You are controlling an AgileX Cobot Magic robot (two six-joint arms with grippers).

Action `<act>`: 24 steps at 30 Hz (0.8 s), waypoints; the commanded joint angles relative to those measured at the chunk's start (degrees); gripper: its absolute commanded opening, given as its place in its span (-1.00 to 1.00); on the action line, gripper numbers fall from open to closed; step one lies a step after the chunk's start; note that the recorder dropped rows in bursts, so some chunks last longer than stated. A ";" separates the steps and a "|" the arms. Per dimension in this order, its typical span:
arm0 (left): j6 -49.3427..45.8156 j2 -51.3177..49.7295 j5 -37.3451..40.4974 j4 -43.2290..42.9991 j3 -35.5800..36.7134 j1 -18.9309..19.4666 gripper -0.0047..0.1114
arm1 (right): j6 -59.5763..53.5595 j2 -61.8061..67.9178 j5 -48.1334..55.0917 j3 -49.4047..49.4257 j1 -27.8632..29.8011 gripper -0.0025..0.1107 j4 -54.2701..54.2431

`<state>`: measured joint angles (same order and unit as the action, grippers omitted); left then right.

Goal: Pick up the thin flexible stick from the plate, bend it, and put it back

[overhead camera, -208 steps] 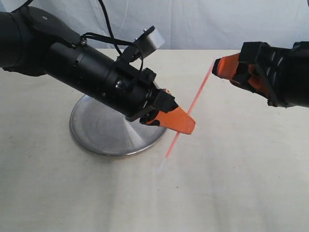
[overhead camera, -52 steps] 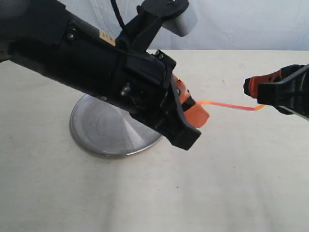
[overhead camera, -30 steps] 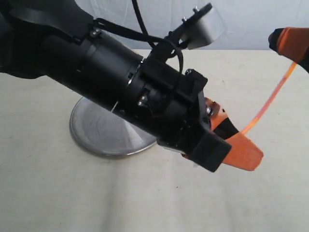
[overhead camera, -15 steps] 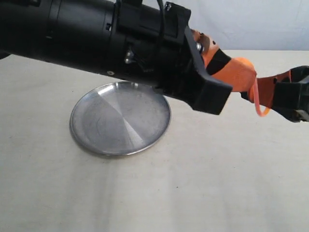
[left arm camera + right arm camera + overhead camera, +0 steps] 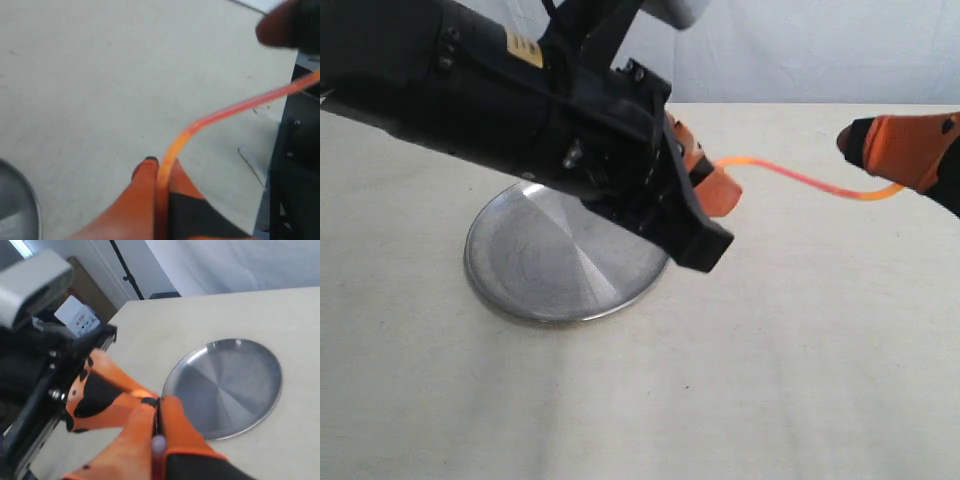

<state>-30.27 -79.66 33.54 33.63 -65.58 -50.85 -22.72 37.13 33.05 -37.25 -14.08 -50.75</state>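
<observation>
The thin pink-orange stick [image 5: 800,178] hangs in the air, curved between both grippers above the table. My left gripper [image 5: 716,186] is shut on one end of it, just right of the plate; in the left wrist view the stick [image 5: 220,115] leaves the shut gripper [image 5: 161,164] and bends away. My right gripper [image 5: 855,142] is shut on the other end at the right edge; in the right wrist view the stick's whitish tip [image 5: 158,443] sits between the closed fingers of the gripper [image 5: 157,402]. The silvery plate [image 5: 535,265] lies bare on the table, also visible in the right wrist view [image 5: 235,385].
The left arm's black body [image 5: 500,110] hangs over the plate's back part. A cream cloth [image 5: 770,380] covers the table. A pale curtain [image 5: 820,50] closes the back.
The grippers have moved apart, so the tight loop of half a second ago has opened into a long shallow curve. The left gripper dropped lower and leftward; the right gripper rose slightly.
</observation>
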 commanded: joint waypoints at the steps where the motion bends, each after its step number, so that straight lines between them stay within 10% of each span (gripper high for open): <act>1: 5.79 -0.15 6.05 -7.26 0.06 -0.11 -0.92 | 1.42 -1.02 -2.34 -1.60 -0.30 -0.96 5.59; 16: -11.48 -0.15 17.19 19.51 0.06 -0.11 -0.92 | 11.01 4.20 -9.86 -2.01 -0.30 -0.96 24.55; 24: -14.87 -0.15 8.59 19.44 0.06 -0.11 -0.92 | 10.75 8.43 -0.88 -2.01 -0.30 -0.96 19.30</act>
<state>-44.26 -79.99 45.92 53.03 -65.61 -50.88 -11.26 44.92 29.56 -39.05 -14.59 -30.81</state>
